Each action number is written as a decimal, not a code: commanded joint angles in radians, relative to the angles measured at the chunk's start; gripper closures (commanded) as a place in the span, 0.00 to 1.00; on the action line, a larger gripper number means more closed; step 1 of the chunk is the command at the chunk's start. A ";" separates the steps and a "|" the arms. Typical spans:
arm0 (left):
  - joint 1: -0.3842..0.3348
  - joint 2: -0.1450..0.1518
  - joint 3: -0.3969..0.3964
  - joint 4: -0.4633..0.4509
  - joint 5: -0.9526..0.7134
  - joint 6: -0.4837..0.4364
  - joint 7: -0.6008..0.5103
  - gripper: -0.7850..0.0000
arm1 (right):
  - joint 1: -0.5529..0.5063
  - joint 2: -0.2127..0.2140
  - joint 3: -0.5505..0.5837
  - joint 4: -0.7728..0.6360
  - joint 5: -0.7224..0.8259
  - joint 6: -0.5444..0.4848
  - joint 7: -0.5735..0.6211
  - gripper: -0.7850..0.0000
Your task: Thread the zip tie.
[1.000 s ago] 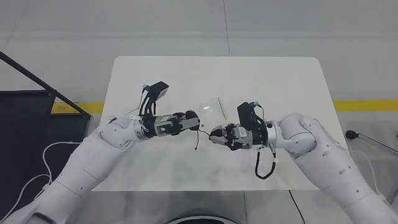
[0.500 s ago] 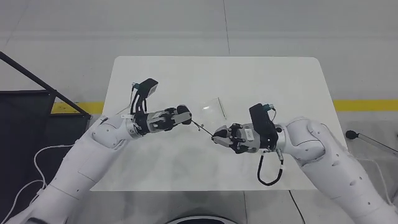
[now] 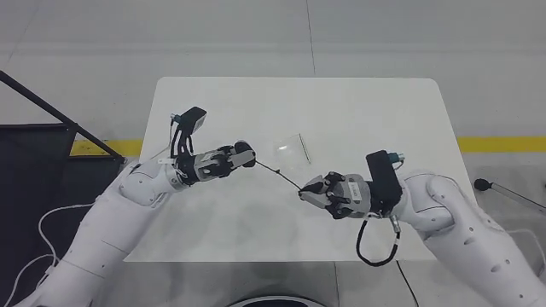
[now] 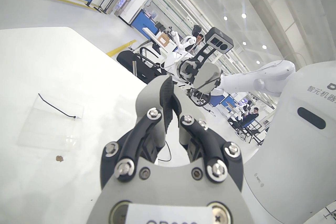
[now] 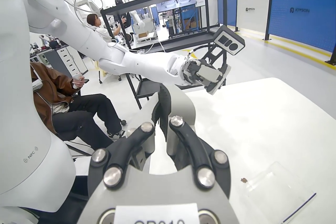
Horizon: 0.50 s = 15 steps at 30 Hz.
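- The left hand [image 3: 246, 157] is over the left-centre part of the table [image 3: 384, 111]. Its fingers [image 4: 164, 93] are clenched, pad against pad, on one end of the zip tie [image 3: 277, 175].
- The right hand [image 3: 304, 190] is over the table nearer the front edge, apart from the left hand. Its fingers [image 5: 168, 104] are pressed together on the other end of the zip tie.
- The zip tie runs as a thin, dark, nearly straight line between the two hands, above the table surface.
- A clear plastic sheet [image 3: 293, 146] lies flat on the table just beyond the zip tie.
- A loose black strip [image 4: 55, 108] lies on the sheet.
- A small brown speck [image 4: 59, 158] lies on the table just beside the sheet.
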 commanded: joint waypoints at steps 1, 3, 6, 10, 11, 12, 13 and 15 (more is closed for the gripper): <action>0.005 0.000 -0.007 -0.002 0.001 0.000 0.000 1.00 | 0.004 0.013 -0.016 -0.001 -0.051 0.000 -0.078 1.00; 0.009 0.000 -0.012 -0.004 0.002 0.000 -0.001 1.00 | 0.011 0.029 -0.039 -0.002 -0.108 0.000 -0.166 1.00; 0.014 0.000 -0.019 -0.006 0.003 0.000 -0.003 1.00 | 0.030 0.054 -0.084 0.009 -0.207 0.000 -0.302 1.00; 0.018 -0.001 -0.024 -0.008 0.005 0.000 -0.004 1.00 | 0.071 0.084 -0.158 0.038 -0.333 0.000 -0.477 1.00; 0.018 -0.001 -0.026 -0.009 0.006 0.000 -0.005 1.00 | 0.084 0.091 -0.178 0.047 -0.362 0.000 -0.517 1.00; 0.019 -0.002 -0.026 -0.010 0.005 0.000 -0.005 1.00 | 0.097 0.098 -0.199 0.057 -0.389 0.000 -0.552 1.00; 0.019 -0.002 -0.026 -0.011 0.006 0.000 -0.007 1.00 | 0.112 0.103 -0.221 0.068 -0.414 0.000 -0.582 1.00; 0.020 -0.003 -0.026 -0.012 0.005 0.000 -0.009 1.00 | 0.142 0.113 -0.262 0.088 -0.450 0.000 -0.635 1.00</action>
